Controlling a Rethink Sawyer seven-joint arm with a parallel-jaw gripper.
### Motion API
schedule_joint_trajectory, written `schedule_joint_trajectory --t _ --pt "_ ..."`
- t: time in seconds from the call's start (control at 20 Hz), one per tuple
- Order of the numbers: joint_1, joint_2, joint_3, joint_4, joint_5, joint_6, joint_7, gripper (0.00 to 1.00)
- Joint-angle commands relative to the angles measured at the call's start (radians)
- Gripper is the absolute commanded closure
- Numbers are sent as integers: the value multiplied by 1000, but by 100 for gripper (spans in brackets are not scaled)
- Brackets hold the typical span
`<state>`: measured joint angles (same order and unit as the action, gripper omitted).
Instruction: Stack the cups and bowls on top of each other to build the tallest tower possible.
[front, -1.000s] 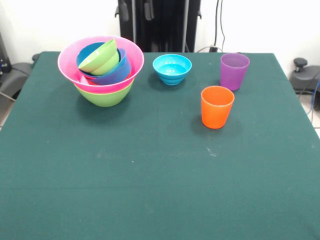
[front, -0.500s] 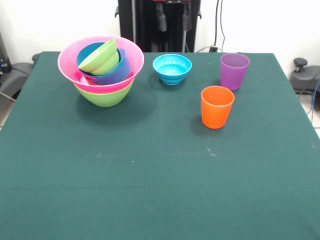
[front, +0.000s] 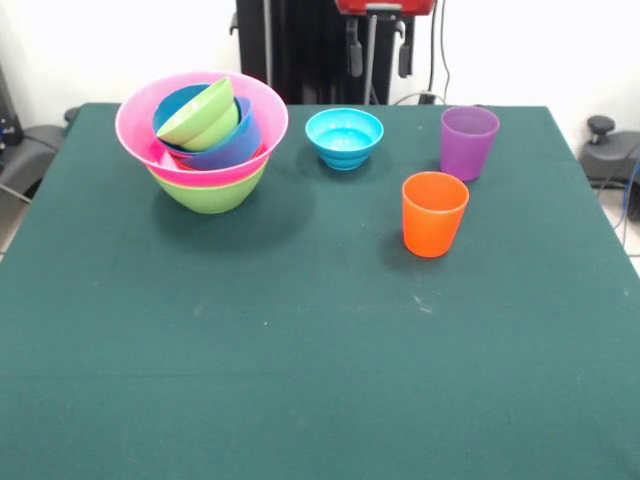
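- The gripper (front: 379, 55) hangs at the table's far edge, above and just behind the cyan bowl (front: 344, 137), its two dark fingers (front: 354, 58) spread wide with nothing between them.
- The tower (front: 203, 140) sits at the far left: a lime bowl (front: 210, 193) at the base, the big pink bowl (front: 135, 118) in it, blue bowls and a tilted small green bowl (front: 197, 117) nested inside.
- The cyan bowl stands alone on the cloth (front: 300, 330), well apart from the tower. The purple cup (front: 468, 141) and orange cup (front: 434, 213) stand upright to its right, near each other but not touching.
- My guess is the cyan bowl comes next, being nearest the hand.
- To do it well: come straight down over one side of the rim, one finger inside and one outside, and pinch the wall.
- Lift clear before carrying it over, since the pink rim stands high.
- The green bowl already leans, so the top is uneven; set the cyan one down gently and centred, or it may slide off.
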<state>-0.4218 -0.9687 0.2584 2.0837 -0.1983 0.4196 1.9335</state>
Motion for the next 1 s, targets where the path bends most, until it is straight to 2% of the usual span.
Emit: schedule_joint_trajectory --t 0.05,0.2,0.4,0.6,1.0 --pt "20 109 -79 -108 -48 -51 118 0" --pt "-17 127 -56 -84 -41 -76 89 0" --pt "-19 154 -63 -79 -51 -105 89 0" --pt "1 201 -89 -66 -60 -172 107 0" --pt "35 266 -118 -76 -44 -219 111 0"
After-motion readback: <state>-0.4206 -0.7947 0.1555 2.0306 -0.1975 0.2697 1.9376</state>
